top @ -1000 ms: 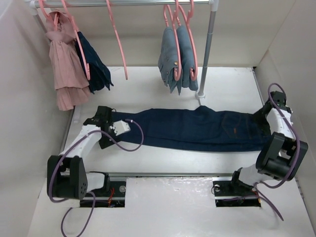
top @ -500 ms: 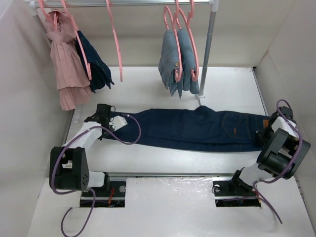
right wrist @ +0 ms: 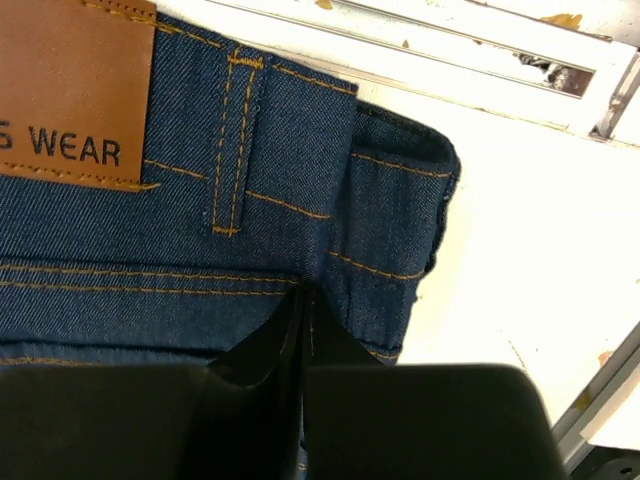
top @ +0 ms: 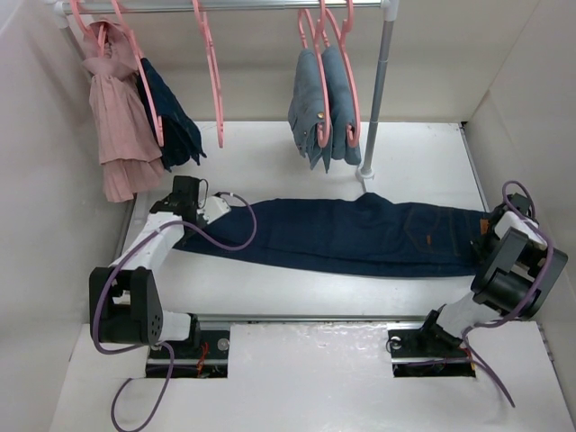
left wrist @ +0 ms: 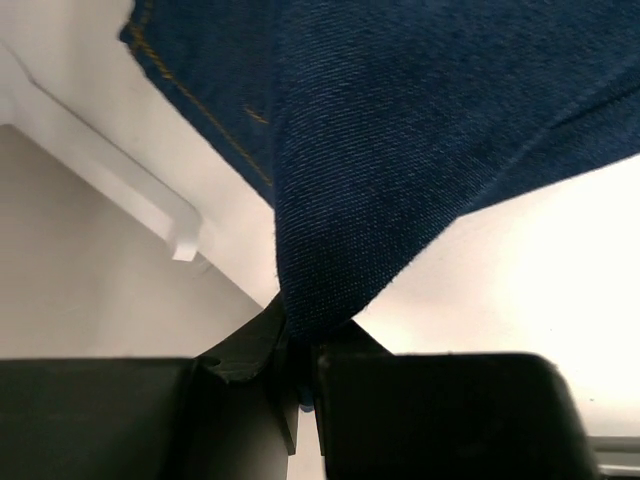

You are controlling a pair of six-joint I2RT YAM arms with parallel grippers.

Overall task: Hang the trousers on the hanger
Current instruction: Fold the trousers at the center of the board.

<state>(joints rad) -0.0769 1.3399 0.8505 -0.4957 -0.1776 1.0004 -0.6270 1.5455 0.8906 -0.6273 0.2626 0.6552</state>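
White table [top: 270, 153]: trousers [top: 360, 238] are stretched flat, 9 to 3 o'clock. Empty hanger [top: 214, 81] is hung at 11. Hem is newly pinched by left gripper [left wrist: 300, 345] and waistband clamped by lowered right gripper [right wrist: 305, 300]; the lift looks readied.

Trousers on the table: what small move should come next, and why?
Probably raise both arms together. The left fingers are shut on the leg end, the right fingers on the waistband, and the trousers lie stretched flat on the table.
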